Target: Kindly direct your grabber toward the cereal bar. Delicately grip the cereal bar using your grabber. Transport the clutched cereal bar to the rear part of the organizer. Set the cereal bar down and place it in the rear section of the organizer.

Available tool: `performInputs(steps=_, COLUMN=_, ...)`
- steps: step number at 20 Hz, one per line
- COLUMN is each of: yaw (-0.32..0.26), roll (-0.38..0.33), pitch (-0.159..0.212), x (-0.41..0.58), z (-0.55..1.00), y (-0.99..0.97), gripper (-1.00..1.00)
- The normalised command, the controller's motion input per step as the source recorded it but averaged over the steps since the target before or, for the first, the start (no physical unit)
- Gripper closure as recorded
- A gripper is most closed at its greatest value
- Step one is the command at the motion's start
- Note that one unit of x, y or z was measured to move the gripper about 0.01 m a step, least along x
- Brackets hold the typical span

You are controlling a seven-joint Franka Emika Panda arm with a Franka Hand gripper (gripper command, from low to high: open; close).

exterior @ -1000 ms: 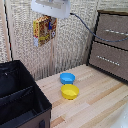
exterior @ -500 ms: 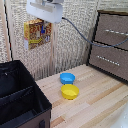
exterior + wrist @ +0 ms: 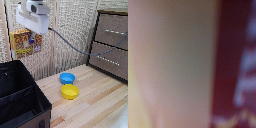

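**Cereal bar held aloft above the organizer**

The grabber hangs high at the exterior view's upper left, its white housing filling the corner and its fingers clamped on the cereal bar. The yellow-orange carton with red lettering stands upright in the grip, its printed face turned to the camera, well clear of the table. A dark grey cable runs from the arm's end toward three o'clock, across the woven screen behind.

Directly at six o'clock from the carton sits the organizer, a black fabric-sided box with inner dividers, open at the top. At four o'clock from the carton, on the pale wooden table, a blue bowl rests just behind a yellow bowl, the two nearly touching. A brown wooden drawer cabinet stands at the exterior view's right edge.

The wrist view is a close blur of pale and dark red surfaces; nothing can be told apart there.
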Motion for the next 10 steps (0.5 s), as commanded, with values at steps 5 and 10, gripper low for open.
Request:
performInputs(steps=5, yaw=-0.112, roll=0.002, pitch=0.057, x=0.003, z=0.01, y=0.76, gripper=1.00)
performInputs(steps=10, yaw=-0.113, roll=0.000, pitch=0.047, x=0.006, z=0.03, y=0.76, gripper=1.00)
